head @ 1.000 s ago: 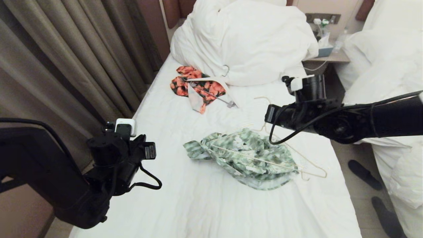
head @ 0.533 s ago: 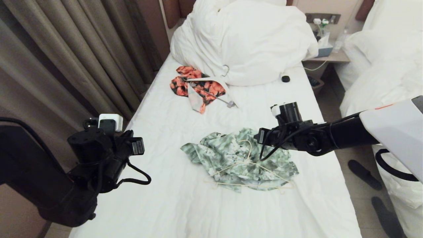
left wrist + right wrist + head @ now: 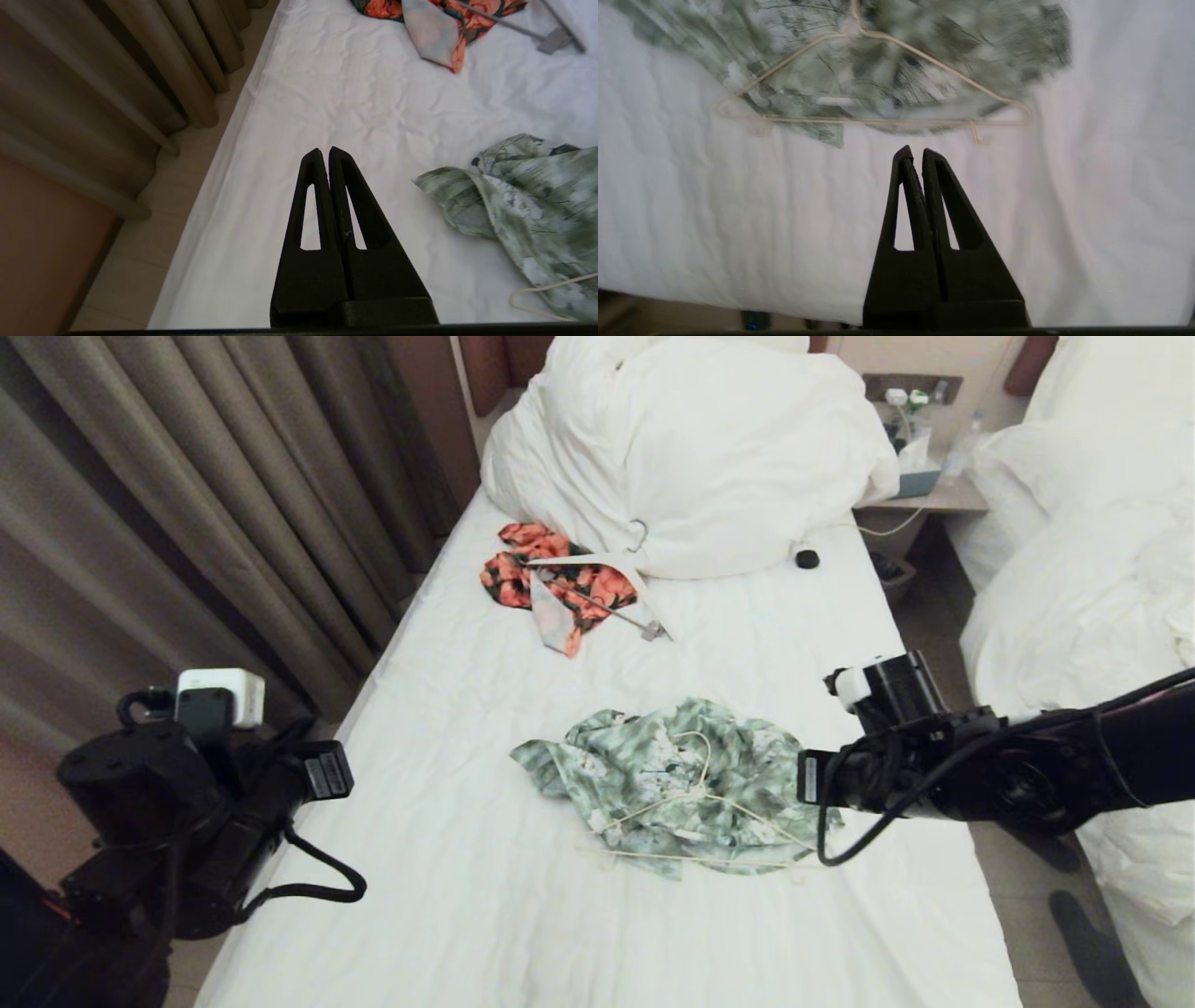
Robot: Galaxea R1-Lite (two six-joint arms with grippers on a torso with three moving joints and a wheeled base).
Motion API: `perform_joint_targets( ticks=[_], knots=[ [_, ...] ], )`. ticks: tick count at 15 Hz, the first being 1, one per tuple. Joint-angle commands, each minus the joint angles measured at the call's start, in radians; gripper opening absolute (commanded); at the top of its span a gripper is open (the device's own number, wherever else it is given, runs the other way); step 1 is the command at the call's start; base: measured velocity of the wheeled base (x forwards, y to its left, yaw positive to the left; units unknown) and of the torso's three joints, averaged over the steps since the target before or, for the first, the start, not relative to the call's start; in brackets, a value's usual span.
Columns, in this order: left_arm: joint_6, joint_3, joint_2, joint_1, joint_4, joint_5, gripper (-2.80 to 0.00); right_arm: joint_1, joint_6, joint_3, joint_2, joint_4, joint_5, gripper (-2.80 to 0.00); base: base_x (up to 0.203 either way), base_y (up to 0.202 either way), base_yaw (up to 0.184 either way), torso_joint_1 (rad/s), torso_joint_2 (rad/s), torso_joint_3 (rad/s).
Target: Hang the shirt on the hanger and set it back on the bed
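The pale green leaf-print shirt lies crumpled in the middle of the bed. The thin cream hanger lies flat on top of it, hook toward the pillows and bar toward the foot. My right gripper is shut and empty, hovering over bare sheet just short of the hanger's bar and the shirt. My left gripper is also shut and empty, above the sheet near the bed's left edge, well apart from the shirt's sleeve.
An orange-and-black garment with a thicker white hanger lies below the bunched duvet. Curtains line the left side. A nightstand, another bed and dark slippers are on the right.
The hanger, slanted up under the right arm a second ago, now lies flat on the shirt. The right arm has come down and back toward the bed's right edge. The left arm has drawn back.
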Motion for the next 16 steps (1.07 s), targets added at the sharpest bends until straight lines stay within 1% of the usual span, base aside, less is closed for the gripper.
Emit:
perform_joint_targets(
  ticks=[1, 3, 4, 5, 6, 8, 9, 10, 12, 14, 16],
  knots=[
    [-0.015, 0.052, -0.054, 0.008, -0.010, 0.005, -2.80, 0.000, -0.002, 0.118, -0.158, -0.009, -0.020, -2.80, 0.000, 0.000, 0.000, 0.000, 0.00, 0.000],
    [-0.024, 0.090, -0.119, 0.056, -0.016, 0.022, -2.80, 0.001, -0.008, 0.226, -0.314, -0.031, -0.053, -2.80, 0.000, 0.000, 0.000, 0.000, 0.00, 0.000],
    [-0.025, 0.100, -0.165, 0.063, -0.017, 0.060, -2.80, 0.002, -0.010, 0.273, -0.401, -0.036, -0.064, -2.80, 0.000, 0.000, 0.000, 0.000, 0.00, 0.000],
    [-0.024, 0.113, -0.204, 0.064, -0.016, 0.097, -2.80, 0.002, -0.012, 0.314, -0.474, -0.038, -0.072, -2.80, 0.000, 0.000, 0.000, 0.000, 0.00, 0.000],
    [-0.018, 0.135, -0.263, 0.058, -0.016, 0.116, -2.80, -0.001, -0.016, 0.350, -0.564, -0.034, -0.076, -2.80, 0.000, 0.000, 0.000, 0.000, 0.00, 0.000],
    [0.020, 0.192, -0.453, 0.031, -0.001, 0.135, -2.80, -0.023, -0.036, 0.426, -0.775, -0.002, -0.081, -2.80, 0.000, 0.000, 0.000, 0.000, 0.00, 0.000],
    [0.043, 0.213, -0.545, 0.020, 0.026, 0.141, -2.80, -0.040, -0.049, 0.457, -0.873, 0.026, -0.082, -2.80, 0.000, 0.000, 0.000, 0.000, 0.00, 0.000],
    [0.067, 0.226, -0.639, 0.012, 0.071, 0.147, -2.80, -0.057, -0.061, 0.482, -0.967, 0.061, -0.083, -2.80, 0.000, 0.000, 0.000, 0.000, 0.00, 0.000],
    [0.130, 0.225, -0.834, 0.004, 0.215, 0.180, -2.80, -0.109, -0.078, 0.513, -1.141, 0.153, -0.083, -2.80, 0.000, 0.000, 0.000, 0.000, 0.00, 0.000],
    [0.189, 0.181, -1.062, 0.015, 0.418, 0.249, -2.80, -0.175, -0.089, 0.529, -1.299, 0.250, -0.081, -2.80, 0.000, 0.000, 0.000, 0.000, 0.00, 0.000],
    [0.218, 0.115, -1.257, 0.064, 0.650, 0.286, -2.80, -0.236, -0.094, 0.535, -1.402, 0.329, -0.079, -2.80, 0.000, 0.000, 0.000, 0.000, 0.00, 0.000]
  ],
)
